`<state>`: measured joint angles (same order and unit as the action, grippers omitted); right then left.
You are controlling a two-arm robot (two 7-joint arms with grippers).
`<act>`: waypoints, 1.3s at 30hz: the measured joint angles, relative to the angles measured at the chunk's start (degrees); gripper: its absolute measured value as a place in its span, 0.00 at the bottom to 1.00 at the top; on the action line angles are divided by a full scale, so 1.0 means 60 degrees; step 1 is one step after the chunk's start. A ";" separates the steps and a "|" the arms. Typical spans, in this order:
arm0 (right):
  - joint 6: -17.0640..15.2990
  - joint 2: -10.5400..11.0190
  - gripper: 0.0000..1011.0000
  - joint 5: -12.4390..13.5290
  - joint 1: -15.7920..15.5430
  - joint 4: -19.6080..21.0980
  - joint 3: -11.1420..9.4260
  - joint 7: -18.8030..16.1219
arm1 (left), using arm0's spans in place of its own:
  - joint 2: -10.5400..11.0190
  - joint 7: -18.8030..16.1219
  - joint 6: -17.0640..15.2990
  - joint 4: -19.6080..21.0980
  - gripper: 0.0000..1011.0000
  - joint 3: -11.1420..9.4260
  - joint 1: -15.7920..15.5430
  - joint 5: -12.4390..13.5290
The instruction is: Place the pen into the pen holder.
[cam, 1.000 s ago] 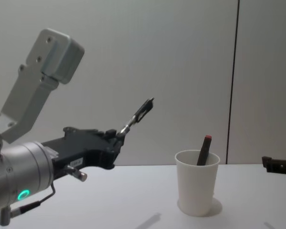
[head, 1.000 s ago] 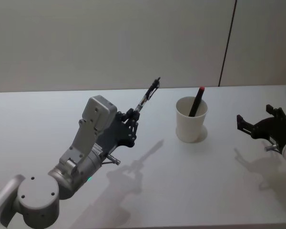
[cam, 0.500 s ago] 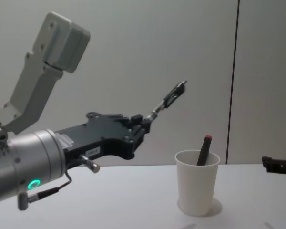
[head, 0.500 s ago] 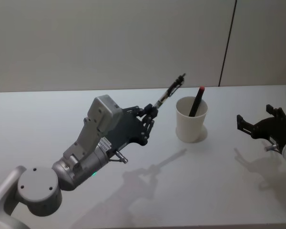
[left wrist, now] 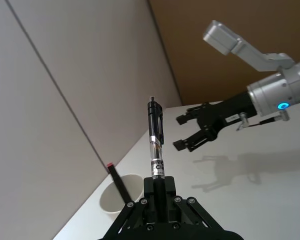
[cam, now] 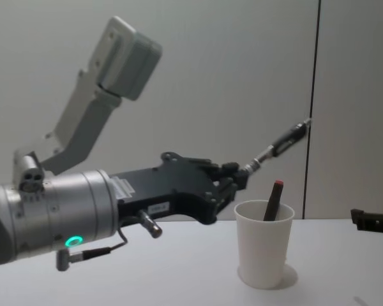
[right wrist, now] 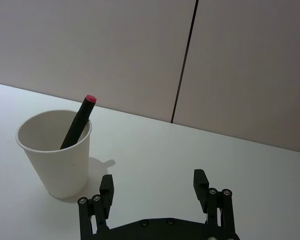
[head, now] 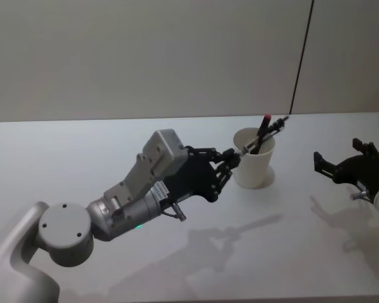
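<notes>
Left pincer (head: 230,156) clamped on the writing end of the black clip pen with clear barrel (cam: 279,144). Pen slants up over the white tapered paper cup (cam: 263,250) on the bench (head: 69,151), probably lining up the drop. Dark red-capped pen (cam: 271,203) leans inside. Right pincer (right wrist: 154,179) spread wide, empty, parked to the right

There are two pens, the black clip pen (cam: 279,141) and the red-capped pen (cam: 272,199), one pen holder (cam: 263,245), a white paper cup, two end effectors, the left end effector (cam: 241,173) and the right end effector (right wrist: 154,179), and one desk (head: 63,151) under them all.
</notes>
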<state>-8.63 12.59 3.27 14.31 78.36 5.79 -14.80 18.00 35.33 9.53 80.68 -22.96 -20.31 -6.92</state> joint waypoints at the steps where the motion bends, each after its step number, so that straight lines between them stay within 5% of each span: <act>1: 0.0000 0.0001 0.99 0.0000 0.0001 0.0000 0.0000 -0.0001 | -0.0020 0.0101 0.0005 -0.0041 0.13 -0.0013 -0.0035 0.0027; 17: 0.0000 0.0000 0.99 0.0000 0.0000 0.0000 0.0000 0.0000 | -0.0451 0.1234 0.0084 -0.0930 0.13 -0.0256 -0.0658 0.0147; 39: 0.0055 0.0008 0.99 0.0018 -0.0015 0.0000 0.0001 -0.0023 | -0.0662 0.1527 0.0126 -0.1427 0.13 -0.0381 -0.0935 0.0094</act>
<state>-8.30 12.64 3.38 14.22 78.36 5.79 -14.94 14.03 44.49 10.28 72.11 -25.25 -25.92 -6.35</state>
